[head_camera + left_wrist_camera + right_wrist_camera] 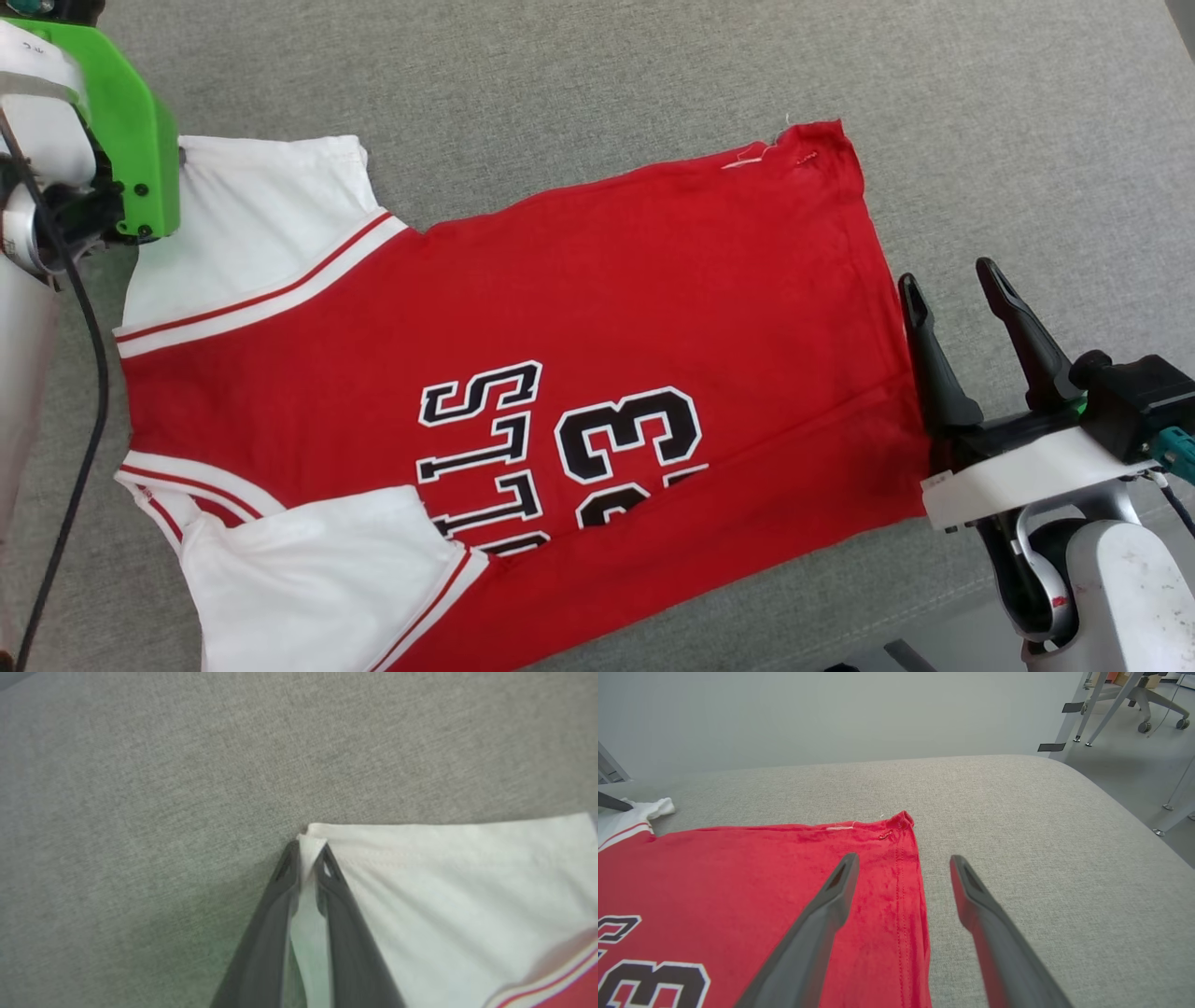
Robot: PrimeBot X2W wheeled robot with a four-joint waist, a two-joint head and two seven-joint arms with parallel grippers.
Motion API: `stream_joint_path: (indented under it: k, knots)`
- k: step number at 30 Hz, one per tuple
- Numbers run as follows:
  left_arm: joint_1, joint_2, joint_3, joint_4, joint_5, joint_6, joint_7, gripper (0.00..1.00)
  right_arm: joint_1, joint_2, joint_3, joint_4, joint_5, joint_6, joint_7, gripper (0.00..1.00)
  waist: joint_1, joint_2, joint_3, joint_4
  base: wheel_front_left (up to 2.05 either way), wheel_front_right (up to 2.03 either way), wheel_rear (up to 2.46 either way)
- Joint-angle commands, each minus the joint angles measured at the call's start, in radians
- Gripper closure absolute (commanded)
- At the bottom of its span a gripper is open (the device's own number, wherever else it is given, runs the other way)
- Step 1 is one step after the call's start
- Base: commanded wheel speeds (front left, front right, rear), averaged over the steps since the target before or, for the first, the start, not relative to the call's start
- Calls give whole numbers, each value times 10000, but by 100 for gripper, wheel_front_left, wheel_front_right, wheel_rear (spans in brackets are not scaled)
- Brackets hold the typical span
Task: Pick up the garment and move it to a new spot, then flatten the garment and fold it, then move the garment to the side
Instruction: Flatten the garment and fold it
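The garment [597, 308], a red jersey T-shirt with white sleeves, striped trim and black lettering, lies partly folded, its near side turned over the front, collar toward the left and hem toward the right. My left gripper [306, 851] is shut on the corner of the far white sleeve [444, 896]. In the head view its fingers are hidden under the green wrist housing [131, 140] at the top left. My right gripper [950, 280] stands open just beside the hem; in the right wrist view the gripper [905, 861] straddles the hem's edge above the garment [738, 872], holding nothing.
Grey woven fabric covers the table [653, 84]. Its rounded edge [1134, 812] drops off to the right, with floor, metal legs and a chair base [1153, 700] beyond. A black cable [89, 373] hangs along my left arm.
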Motion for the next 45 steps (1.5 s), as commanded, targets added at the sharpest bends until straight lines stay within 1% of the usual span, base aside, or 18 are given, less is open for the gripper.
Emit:
stream_joint_path:
  k: [1, 5, 7, 8, 10, 11, 15, 19, 20, 22, 26, 28, 30, 32, 37, 45]
  knots:
    - [456, -119, -135, 280, -14, -2, -103, 100, -194, 15, -12, 19, -13, -9, -61, 0, -1, 0, -88, 108, 0, 0, 0]
    - [506, -287, -9, 253, -44, -71, -1095, 100, -178, -105, -56, 32, -45, -9, 15, 0, -1, 0, -352, 349, 0, 0, 0]
    - [531, -520, 335, 261, -400, -99, -1716, 100, -174, -168, -61, 32, -20, -9, 57, 0, -1, 0, -589, 501, 0, 0, 0]
    - [550, -651, 533, 118, -580, -189, -2429, 100, -94, -216, -132, 50, -41, -9, 200, 0, -1, 0, -883, 716, 0, 0, 0]
    - [658, -685, 492, -45, -630, -275, -2702, 100, 1, -263, -168, 69, -68, -9, 323, 0, -1, 0, -1098, 868, 0, 0, 0]
    - [1027, -658, 194, -563, -699, -396, -2777, 100, 178, -444, -341, 53, -103, -9, 694, 0, -1, 0, -1505, 1182, 0, 0, 0]
    - [1449, -598, -11, -1428, -738, -430, -2840, 100, 248, -763, -561, -21, -88, -9, 1414, 0, -1, 0, -1845, 1518, 0, 0, 0]
    - [2019, -515, -112, -2589, -753, -293, -2802, 100, 141, -1358, -669, -146, -223, -9, 2544, 0, -1, 0, -2018, 1865, 0, 0, 0]
    - [2623, -397, -149, -3751, -779, -14, -2714, 100, -157, -1912, -558, -145, 0, -9, 3702, 0, -1, 0, -2012, 2151, 0, 0, 0]
    - [3065, -345, -122, -4536, -924, 179, -2606, 100, -405, -2379, -272, -47, 372, -9, 4657, 0, -1, 0, -1971, 2311, 0, 0, 0]
    - [3769, -173, 10, -6062, -1184, 594, -2371, 100, -1207, -3295, 22, 107, 1072, -9, 6232, 0, -1, 0, -1750, 2641, 0, 0, 0]
    - [3998, -29, 42, -6765, -1146, 785, -2287, 100, -1637, -3706, 171, 256, 1277, -9, 6841, 0, -1, 0, -1584, 2827, 0, 0, 0]
    - [4164, 47, 58, -7368, -1095, 960, -2244, 100, -2057, -3977, 266, 496, 1471, -9, 7300, 0, -1, 0, -1416, 3018, 0, 0, 0]
    - [4296, 102, 24, -7871, -1001, 1095, -2209, 100, -2484, -4247, 439, 796, 1541, -9, 7661, 0, -1, 0, -1253, 3199, 0, 0, 0]
    - [4422, 76, -85, -8689, -882, 1283, -2155, 100, -3394, -4584, 773, 1737, 1686, -9, 8241, 0, -1, 0, -891, 3608, 0, 0, 0]
    - [4401, -31, -219, -9172, -768, 1342, -2228, 100, -4320, -4760, 1185, 3267, 1720, -9, 8251, 0, -1, 0, -517, 4084, 0, 0, 0]
